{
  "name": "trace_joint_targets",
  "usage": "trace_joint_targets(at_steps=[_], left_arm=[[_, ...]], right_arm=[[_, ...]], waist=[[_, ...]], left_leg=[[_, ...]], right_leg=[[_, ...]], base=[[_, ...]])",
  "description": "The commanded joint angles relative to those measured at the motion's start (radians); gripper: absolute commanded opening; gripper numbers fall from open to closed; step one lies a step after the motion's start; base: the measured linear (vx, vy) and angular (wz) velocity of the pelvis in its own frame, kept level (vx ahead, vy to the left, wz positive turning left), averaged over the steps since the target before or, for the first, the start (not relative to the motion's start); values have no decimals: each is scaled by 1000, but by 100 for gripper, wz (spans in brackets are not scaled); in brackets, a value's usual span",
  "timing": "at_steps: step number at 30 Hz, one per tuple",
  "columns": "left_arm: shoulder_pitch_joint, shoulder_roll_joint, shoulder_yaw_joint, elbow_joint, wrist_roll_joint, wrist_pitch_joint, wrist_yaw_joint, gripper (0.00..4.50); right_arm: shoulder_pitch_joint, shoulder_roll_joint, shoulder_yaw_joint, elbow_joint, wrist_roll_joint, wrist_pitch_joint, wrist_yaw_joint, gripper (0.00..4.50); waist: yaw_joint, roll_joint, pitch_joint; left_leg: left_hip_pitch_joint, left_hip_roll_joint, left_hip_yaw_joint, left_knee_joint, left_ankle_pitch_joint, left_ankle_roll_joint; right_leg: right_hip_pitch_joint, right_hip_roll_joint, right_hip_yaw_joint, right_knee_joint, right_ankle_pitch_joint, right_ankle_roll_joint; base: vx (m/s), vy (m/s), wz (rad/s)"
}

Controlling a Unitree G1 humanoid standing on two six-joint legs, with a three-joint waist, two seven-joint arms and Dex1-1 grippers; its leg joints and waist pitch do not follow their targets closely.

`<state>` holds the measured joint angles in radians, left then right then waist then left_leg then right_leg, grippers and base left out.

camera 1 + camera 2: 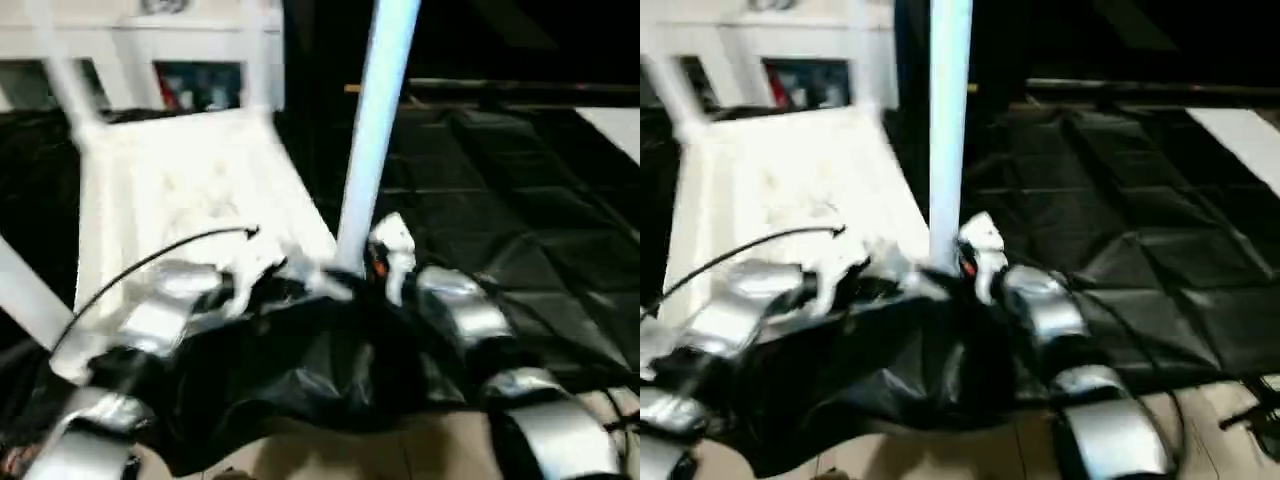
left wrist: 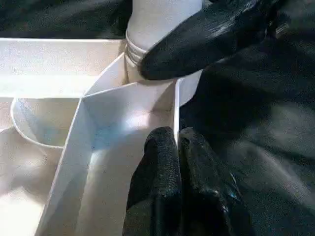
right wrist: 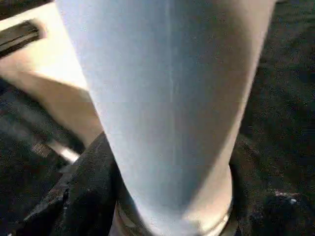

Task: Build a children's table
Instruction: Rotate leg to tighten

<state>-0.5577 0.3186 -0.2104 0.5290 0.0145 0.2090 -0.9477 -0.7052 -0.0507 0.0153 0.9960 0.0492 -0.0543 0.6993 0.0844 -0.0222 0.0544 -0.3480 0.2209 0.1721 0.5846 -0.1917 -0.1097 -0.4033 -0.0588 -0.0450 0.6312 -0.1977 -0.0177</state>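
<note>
The children's table top (image 1: pixel 190 180) lies upside down on a black sheet, ribs showing. One white tube leg (image 1: pixel 375 130) stands upright in the near right corner socket. My right gripper (image 1: pixel 350 272) is closed around this leg's base; one of its black fingers (image 2: pixel 197 44) presses on the leg just above the socket, and the leg (image 3: pixel 167 98) runs up between the fingers. My left gripper (image 2: pixel 177 140) is shut on the thin rim wall of the top (image 2: pixel 147 105) right beside that socket. Two more legs (image 1: pixel 65 80) (image 1: pixel 20 290) stick out at the left.
A black sheet (image 1: pixel 500 200) covers the ground under the table top and spreads far right. A white cabinet (image 1: pixel 150 40) stands behind the top. Beige floor (image 1: pixel 400 450) shows at the near edge, between my silver forearms. A black cable (image 1: pixel 150 260) arcs over my left arm.
</note>
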Motion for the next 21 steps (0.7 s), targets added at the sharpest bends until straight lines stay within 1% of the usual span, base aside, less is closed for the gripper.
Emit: trace_joint_targets(at_steps=[1,2,3,4,5,6,7,8,9,10,12,13,14,15,16,17,18,19,20,21], left_arm=[[-52,-68,24,12,-13,0,114,0],[-70,-96,26,33,0,1,168,0],[-72,-99,27,35,2,2,174,0],[-81,-112,25,48,8,0,193,0],[-85,-118,24,53,11,0,201,0],[-85,-124,17,56,16,-9,199,0],[-80,-126,8,52,18,-17,180,0],[-77,-126,4,49,18,-19,169,0],[-72,-123,-2,41,15,-20,149,0],[-64,-111,-9,31,13,-23,123,0],[-52,-94,-18,20,8,-34,90,0],[-46,-87,-18,14,2,-36,74,0],[-39,-77,-19,6,-6,-33,53,0],[-37,-75,-20,4,-7,-33,49,0],[-29,-63,-24,-6,-14,-41,21,0],[-19,-48,-26,-19,-21,-41,-6,0],[-11,-35,-27,-28,-26,-52,-31,0],[5,-8,-28,-45,-40,-65,-87,0],[8,-3,-28,-48,-42,-67,-97,0],[12,4,-28,-54,-47,-69,-114,0]], right_arm=[[-12,71,15,57,1,32,-108,264],[-26,96,11,75,-18,33,-202,264],[-28,98,11,77,-21,33,-212,264],[-38,111,11,87,-31,41,-264,264],[-43,117,11,92,-35,46,-285,264],[-47,129,4,94,-27,36,-281,264],[-50,141,-4,92,-12,20,-252,264],[-51,144,-7,90,-6,12,-233,264],[-51,146,-4,88,-7,-2,-202,299],[-51,142,-8,81,3,-2,-168,299],[-50,133,-13,72,18,3,-120,337],[-49,125,-8,66,21,5,-94,340],[-44,111,9,56,17,4,-60,340],[-44,108,12,54,16,4,-54,349],[-36,93,29,40,9,0,-17,363],[-25,75,45,23,5,-4,32,363],[-14,57,59,4,4,-7,85,378],[7,18,80,-37,8,4,200,378],[10,12,83,-43,9,6,220,378],[16,1,88,-55,10,9,253,378]], waist=[[-2,5,-61],[-2,6,-60],[-2,6,-60],[-2,5,-62],[0,5,-64],[-1,6,-64],[-1,5,-65],[-1,6,-66],[0,6,-66],[-1,3,-65],[-1,6,-64],[-3,5,-62],[-4,5,-63],[-4,6,-63],[-4,6,-62],[-5,6,-63],[-6,6,-64],[-7,7,-64],[-5,6,-65],[-4,7,-66]], left_leg=[[7,7,3,-70,-195,-11],[2,8,3,-71,-178,-10],[2,8,3,-71,-178,-10],[0,6,3,-70,-164,-13],[1,6,4,-70,-161,-11],[-3,6,3,-69,-147,-5],[-4,6,4,-68,-144,2],[-5,6,4,-67,-139,8],[-5,6,5,-67,-136,11],[-4,6,6,-67,-136,17],[-3,7,6,-67,-154,24],[-4,7,5,-69,-159,25],[-4,8,5,-68,-163,27],[-4,8,5,-69,-165,28],[-4,9,4,-69,-158,28],[-4,8,5,-68,-157,30],[-6,10,5,-68,-150,35],[-5,10,5,-66,-143,44],[-4,10,6,-65,-140,51],[-4,12,6,-63,-133,56]], right_leg=[[44,-72,45,-89,-272,-184],[43,-69,44,-86,-237,-187],[43,-69,44,-86,-237,-187],[46,-69,43,-82,-209,-187],[46,-69,43,-82,-194,-188],[48,-68,43,-78,-156,-192],[49,-68,43,-75,-127,-197],[51,-68,43,-73,-103,-204],[51,-67,43,-72,-93,-207],[51,-67,42,-72,-84,-212],[51,-69,43,-75,-103,-216],[51,-69,43,-75,-116,-216],[52,-69,43,-75,-118,-217],[52,-69,43,-76,-118,-218],[53,-70,43,-75,-112,-221],[53,-69,43,-75,-109,-222],[54,-70,42,-72,-93,-227],[55,-68,42,-71,-66,-236],[57,-67,42,-70,-53,-239],[57,-67,41,-66,-36,-244]], base=[[0,0,0],[0,0,0],[0,0,0],[0,0,0],[0,0,0],[0,0,0],[0,0,0],[0,0,0],[0,0,0],[0,0,0],[0,0,0],[0,0,0],[0,0,0],[0,0,0],[0,0,0],[0,0,0],[0,0,0],[0,0,0],[0,0,0],[0,0,0]])
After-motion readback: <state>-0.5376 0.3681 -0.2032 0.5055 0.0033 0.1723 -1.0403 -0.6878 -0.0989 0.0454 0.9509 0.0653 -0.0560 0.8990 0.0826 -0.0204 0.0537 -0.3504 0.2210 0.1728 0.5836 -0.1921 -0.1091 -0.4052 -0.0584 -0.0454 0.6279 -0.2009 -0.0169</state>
